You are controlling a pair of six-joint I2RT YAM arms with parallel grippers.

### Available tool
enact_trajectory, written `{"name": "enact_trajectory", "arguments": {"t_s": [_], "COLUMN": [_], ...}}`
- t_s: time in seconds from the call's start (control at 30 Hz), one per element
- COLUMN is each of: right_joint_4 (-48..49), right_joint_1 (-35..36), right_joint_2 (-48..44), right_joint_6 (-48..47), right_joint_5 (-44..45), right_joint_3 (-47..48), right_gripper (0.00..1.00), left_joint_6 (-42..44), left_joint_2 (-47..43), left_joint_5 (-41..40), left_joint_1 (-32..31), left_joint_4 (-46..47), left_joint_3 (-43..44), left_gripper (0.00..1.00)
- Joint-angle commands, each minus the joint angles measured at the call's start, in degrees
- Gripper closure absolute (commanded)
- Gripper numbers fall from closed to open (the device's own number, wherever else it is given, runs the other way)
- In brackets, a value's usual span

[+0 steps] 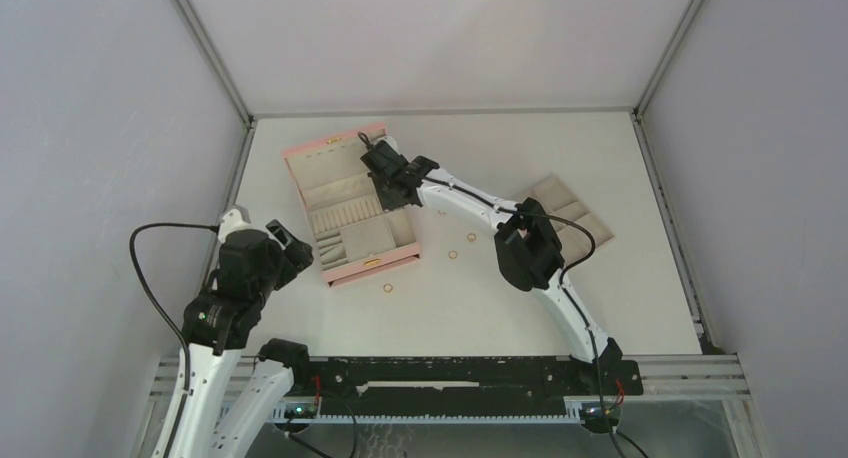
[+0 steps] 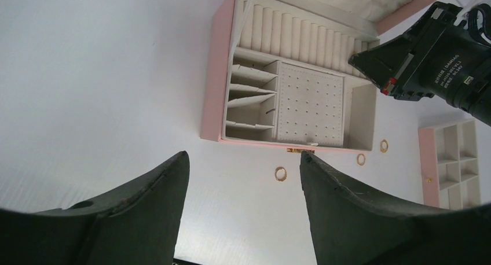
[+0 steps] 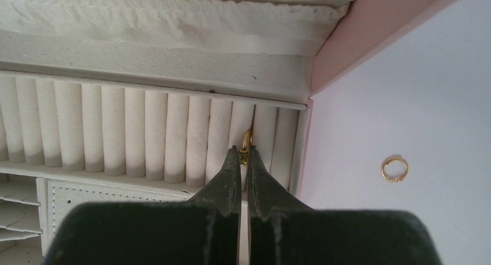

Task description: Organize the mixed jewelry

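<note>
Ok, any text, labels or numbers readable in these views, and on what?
"DAMIAO", probably: white print on the right arm's black wrist housing, left wrist view.
Line beneath it: too small to read.
Pink box, and the ring held in the right gripper: no text.

white table (image 1: 480,313) | pink box (image 1: 372,265) | beige tray (image 1: 590,223) | seemingly three loose rings (image 1: 388,287)

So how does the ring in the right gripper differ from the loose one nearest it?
The held ring is pinched by the right gripper over the ring rolls; the loose ring lies flat on the table. The held ring is half hidden; the loose ring shows whole. Both are thin, gold-coloured.
</note>
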Motion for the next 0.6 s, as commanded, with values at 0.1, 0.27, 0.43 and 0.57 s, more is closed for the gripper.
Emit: {"name": "enact_trajectory", "arguments": {"t_s": [0.1,0.27,0.43,0.57], "right_joint_4": [2.6,2.5,3.8,4.2], "right_joint_1": [-0.8,-1.1,-0.5,-0.3], "right_joint_2": [0.3,-0.9,-4.1,-5.2], "right_joint_6": [0.3,0.4,-0.3,-0.9], "right_joint_5": [0.4,0.6,1.4,1.5], "right_joint_3": [-2.5,-3.3,-3.8,-3.3], "right_gripper": [1.0,0.89,0.76,0.69], "left_joint_6": [0.6,0.3,0.1,-0.3], "left_joint_2": [-0.4,-1.2,-1.6,-2.1], "left_joint_5": [0.4,0.8,1.2,1.3], "left_joint_1": [0.0,0.1,0.1,0.1], "left_joint_4": [2.4,2.3,2.1,2.0], "left_joint_3": [-0.7,-1.4,-1.8,-1.7], "left_gripper": [0.26,0.26,0.26,0.26]}}
